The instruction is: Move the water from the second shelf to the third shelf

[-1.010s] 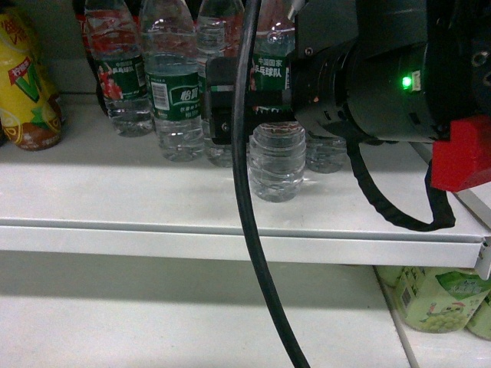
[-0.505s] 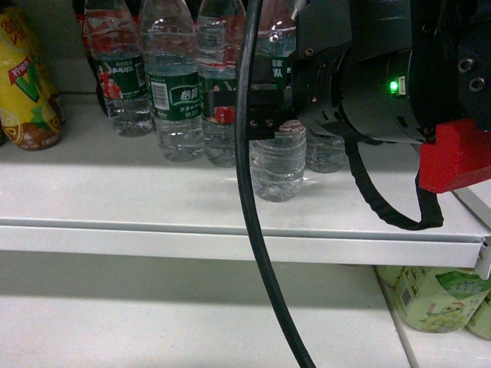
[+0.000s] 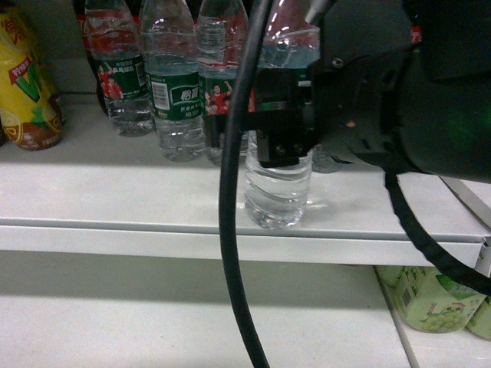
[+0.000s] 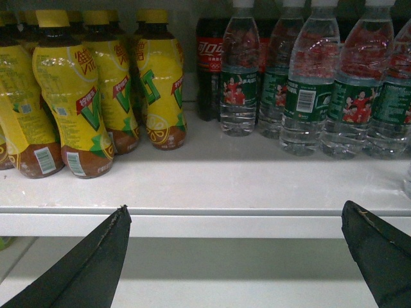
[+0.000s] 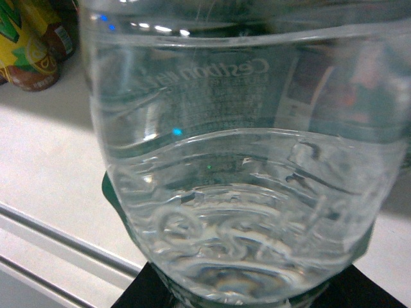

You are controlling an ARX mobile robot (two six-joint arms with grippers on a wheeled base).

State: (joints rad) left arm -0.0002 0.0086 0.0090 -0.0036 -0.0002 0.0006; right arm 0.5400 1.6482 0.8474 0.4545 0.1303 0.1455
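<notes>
Fingers (image 3: pixel 282 146) of the right gripper (image 3: pixel 265 126) are clamping the water (image 3: pixel 278 192) at its label, its base hanging below them, clearing the shelf (image 3: pixel 153 222).

yellow drink bottles (image 4: pixel 90 90) and cola bottle (image 4: pixel 209 64) on white shelf (image 4: pixel 212 186).

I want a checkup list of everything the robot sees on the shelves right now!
Surface: white shelf, another shelf below.
Job's things: water bottle near the front edge, gripped at the label.
Clutter: more water bottles, yellow drink bottles, cola bottle, green bottles on the lower shelf.
Grippers: right claw shut on the water bottle; left claw open, holding nothing.
Cables: black cable hanging across the head view.
Surroundings: nothing seen.
</notes>
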